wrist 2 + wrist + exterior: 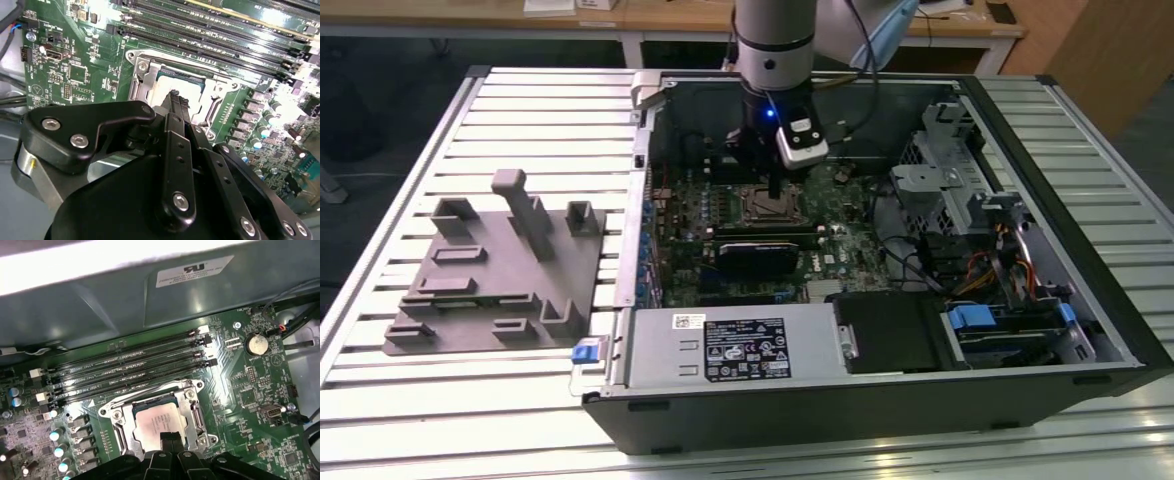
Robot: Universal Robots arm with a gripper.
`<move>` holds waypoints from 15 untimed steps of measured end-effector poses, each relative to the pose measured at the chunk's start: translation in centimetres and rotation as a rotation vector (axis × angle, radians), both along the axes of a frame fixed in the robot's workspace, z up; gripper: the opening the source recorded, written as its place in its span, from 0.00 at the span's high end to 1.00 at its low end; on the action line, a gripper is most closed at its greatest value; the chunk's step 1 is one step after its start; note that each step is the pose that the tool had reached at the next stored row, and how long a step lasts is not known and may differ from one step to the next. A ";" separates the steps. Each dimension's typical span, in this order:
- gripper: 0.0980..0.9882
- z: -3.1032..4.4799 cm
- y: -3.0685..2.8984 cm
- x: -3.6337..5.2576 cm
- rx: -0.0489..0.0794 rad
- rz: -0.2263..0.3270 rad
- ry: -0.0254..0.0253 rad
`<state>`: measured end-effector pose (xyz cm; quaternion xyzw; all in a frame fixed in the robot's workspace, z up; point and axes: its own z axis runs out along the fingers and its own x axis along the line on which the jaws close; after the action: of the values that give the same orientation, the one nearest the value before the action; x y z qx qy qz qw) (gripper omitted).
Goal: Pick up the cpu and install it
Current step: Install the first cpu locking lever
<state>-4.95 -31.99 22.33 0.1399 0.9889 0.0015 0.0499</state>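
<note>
The cpu [156, 424], a pale silver square, lies flat inside the metal-framed socket [194, 410] on the green motherboard. The same chip [162, 89] shows partly behind the fingers in the second wrist view. My gripper [171, 438] hangs just above the chip's near edge, its two black fingers pressed together with nothing visibly between them. Whether the tips touch the chip cannot be told. In the exterior view the gripper [778, 192] reaches down into the open computer case [1067, 290], right over the socket [767, 207].
Black memory slots [130, 370] run beside the socket, and a coin battery [257, 344] lies farther off. A grey fixture [494, 270] with upright blocks rests on the slatted table at the exterior view's left. Drive cages and cables [987, 250] crowd the case's other side.
</note>
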 end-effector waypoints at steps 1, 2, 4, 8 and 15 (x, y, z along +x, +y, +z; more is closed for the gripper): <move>0.99 0.16 0.00 0.00 -0.001 0.000 0.0001; 0.99 0.30 0.00 0.00 -0.001 0.000 0.0001; 0.99 0.63 0.00 0.00 -0.002 0.000 0.0001; 0.99 1.37 0.00 0.00 -0.002 0.000 0.0000; 0.99 2.28 0.00 0.00 -0.002 0.000 0.0000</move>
<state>-4.95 -31.99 24.61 0.1398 0.9889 0.0006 0.0500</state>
